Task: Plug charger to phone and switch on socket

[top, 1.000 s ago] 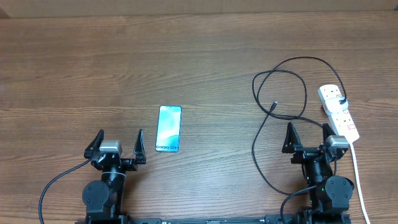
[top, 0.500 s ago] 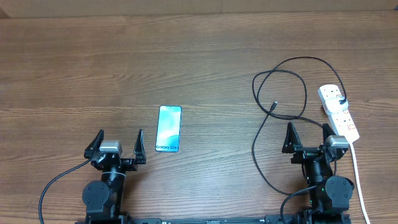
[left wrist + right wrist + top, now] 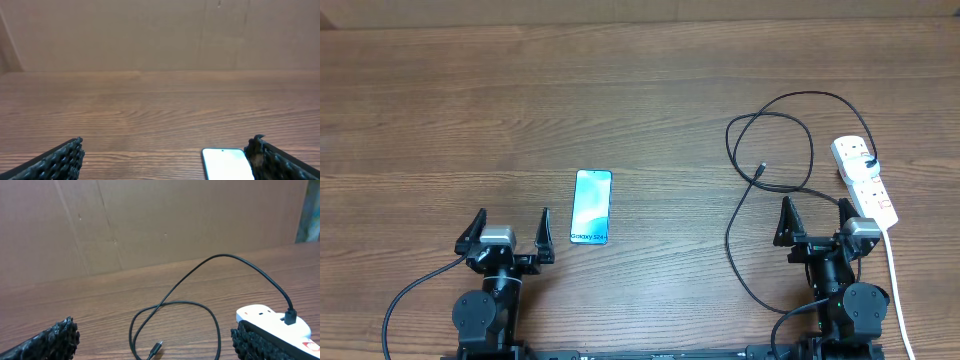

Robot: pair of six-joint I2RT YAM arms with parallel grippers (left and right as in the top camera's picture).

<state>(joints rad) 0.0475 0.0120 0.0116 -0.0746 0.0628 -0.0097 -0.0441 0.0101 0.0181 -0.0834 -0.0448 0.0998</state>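
The phone (image 3: 591, 206) lies flat with a light blue screen, just right of and beyond my left gripper (image 3: 507, 229), which is open and empty. The phone's far end shows in the left wrist view (image 3: 225, 162) beside the right finger. The charger's black cable (image 3: 790, 110) loops on the table; its metal-tipped free plug (image 3: 761, 168) lies ahead of my right gripper (image 3: 815, 216), which is open and empty. The free plug also shows in the right wrist view (image 3: 156, 346). The black plug head (image 3: 870, 163) sits in the white socket strip (image 3: 863, 179); it shows in the right wrist view (image 3: 289, 315).
The socket's thick white cord (image 3: 898, 290) runs down the right side toward the front edge. A brown cardboard wall (image 3: 165, 215) stands behind the wooden table (image 3: 520, 100).
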